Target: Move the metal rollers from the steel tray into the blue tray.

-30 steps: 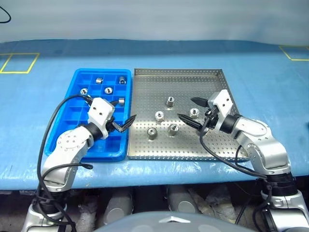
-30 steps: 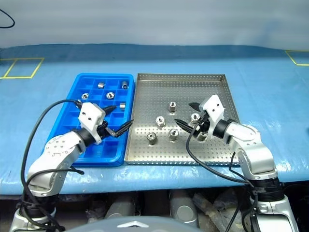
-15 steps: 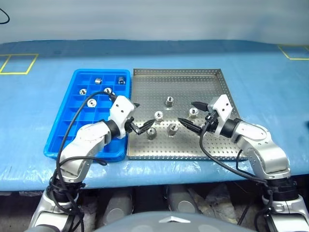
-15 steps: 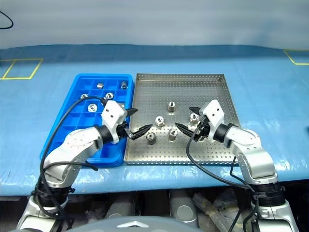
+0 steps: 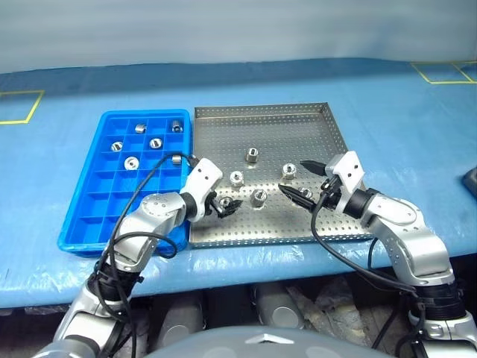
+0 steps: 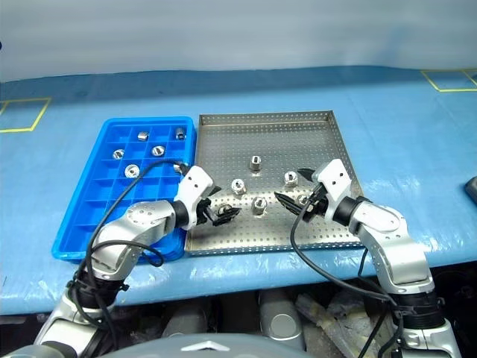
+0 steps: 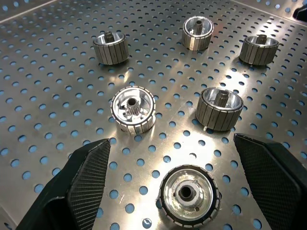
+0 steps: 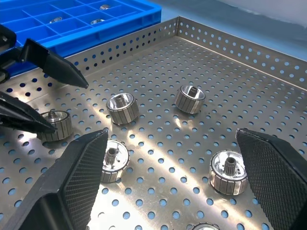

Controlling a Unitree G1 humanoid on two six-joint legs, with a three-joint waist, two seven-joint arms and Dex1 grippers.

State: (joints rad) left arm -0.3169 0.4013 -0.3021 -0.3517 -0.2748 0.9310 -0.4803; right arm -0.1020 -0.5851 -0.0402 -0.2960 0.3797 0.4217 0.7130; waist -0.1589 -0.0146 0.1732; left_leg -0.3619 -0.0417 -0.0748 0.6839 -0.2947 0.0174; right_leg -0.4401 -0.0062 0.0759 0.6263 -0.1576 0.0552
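We see the right gripper (image 8: 175,172) spread wide over the steel tray (image 8: 225,52) — six metal rollers (image 8: 122,108) on its floor, the blue tray (image 8: 91,21) beyond its rim.

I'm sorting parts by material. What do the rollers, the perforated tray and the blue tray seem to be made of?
The rollers look like bright machined metal, ribbed and mirror-shiny. The perforated tray looks like brushed sheet steel, dully reflective. The blue tray looks like moulded plastic, evenly coloured and glossy.

Blue-covered table (image 5: 417,127), two trays (image 5: 328,142)
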